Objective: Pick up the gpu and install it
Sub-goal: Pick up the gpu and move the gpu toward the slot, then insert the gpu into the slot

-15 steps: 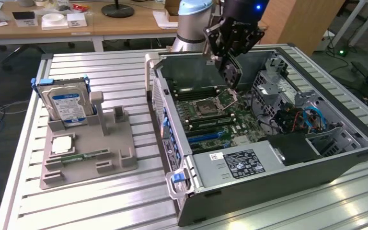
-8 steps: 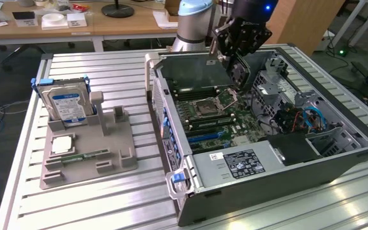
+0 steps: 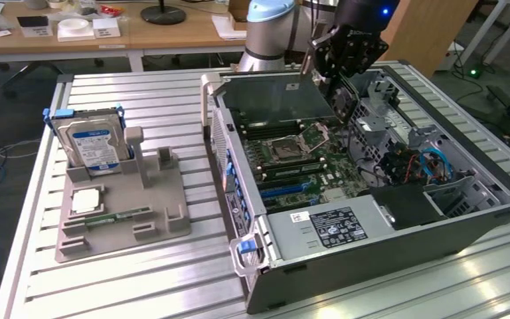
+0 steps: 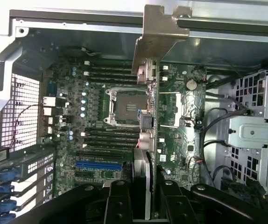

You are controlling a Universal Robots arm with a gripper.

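My gripper (image 3: 342,66) hangs over the far end of the open computer case (image 3: 264,266), shut on the gpu (image 3: 337,100). The card hangs on edge below the fingers, above the motherboard (image 3: 313,163). In the wrist view the gpu (image 4: 152,107) shows edge-on: its silver end bracket (image 4: 159,32) points away from me and its dark heatsink (image 4: 141,172) sits between the black fingers (image 4: 117,200). My gripper (image 4: 145,207) holds it over the board beside the CPU socket (image 4: 126,106). The blue expansion slot (image 4: 99,164) lies off to one side of the card.
A grey fixture (image 3: 162,229) on the slatted table at the exterior view's left holds a silver hard drive (image 3: 91,143) with a blue label and a narrow memory stick (image 3: 117,216). Inside the case are a drive cage (image 4: 255,135), cables (image 3: 427,166) and a power supply (image 3: 335,229).
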